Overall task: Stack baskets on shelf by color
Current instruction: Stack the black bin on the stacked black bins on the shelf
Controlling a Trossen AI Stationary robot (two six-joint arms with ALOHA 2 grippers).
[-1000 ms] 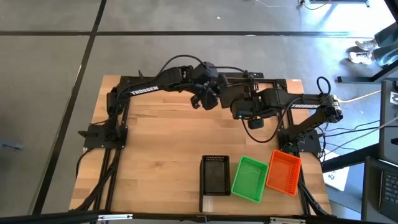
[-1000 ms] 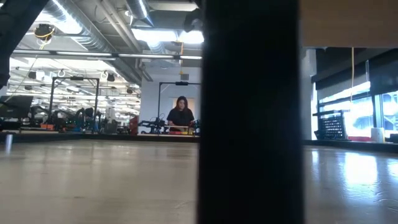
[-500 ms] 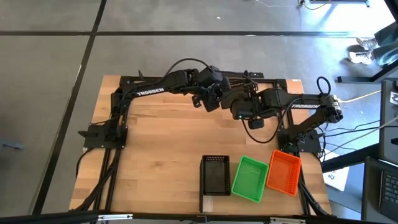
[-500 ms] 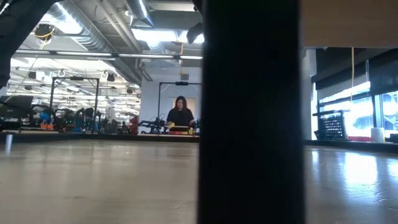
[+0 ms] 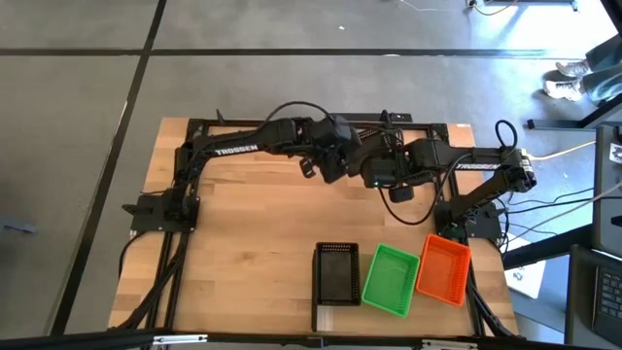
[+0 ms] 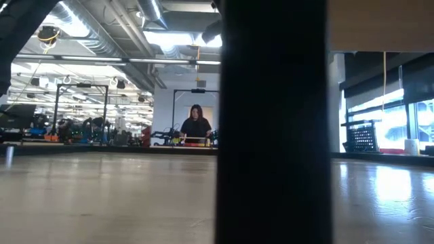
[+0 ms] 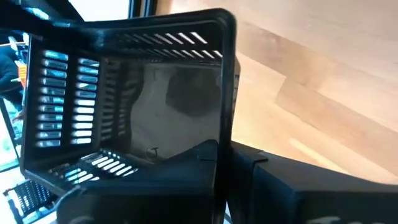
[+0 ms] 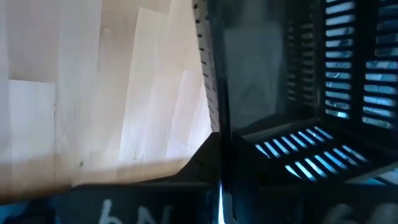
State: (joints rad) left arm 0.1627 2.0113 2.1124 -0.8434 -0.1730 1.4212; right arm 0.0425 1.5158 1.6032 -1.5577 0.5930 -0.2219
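Plastic mesh fills both wrist views for you: a black basket (image 7: 155, 106), rectangular, with slotted walls and a smooth, glossy floor, hangs between the two arms at the far middle of the table (image 5: 253, 253). The left gripper (image 7: 225, 152) is clamped on one wall, its fingers pressed together with the thin rim running up from between them and the basket's hollow lying to one side of them. From the right gripper (image 8: 217, 186) you see the same basket from the opposite side, an upright wall edge rising from right at its tips, but you cannot tell whether that gripper is gripping it. The high view hides the held basket among the dark arms, yet only there do you find the rest: a second black basket (image 5: 337, 273), a green basket (image 5: 390, 280) and an orange basket (image 5: 444, 268) side by side at the near edge, well away from both sets of fingers, the black one on the pale wooden shelf (image 5: 335, 316). The low view gives you a broad dark upright (image 6: 271, 122) and a distant person (image 6: 197, 125).
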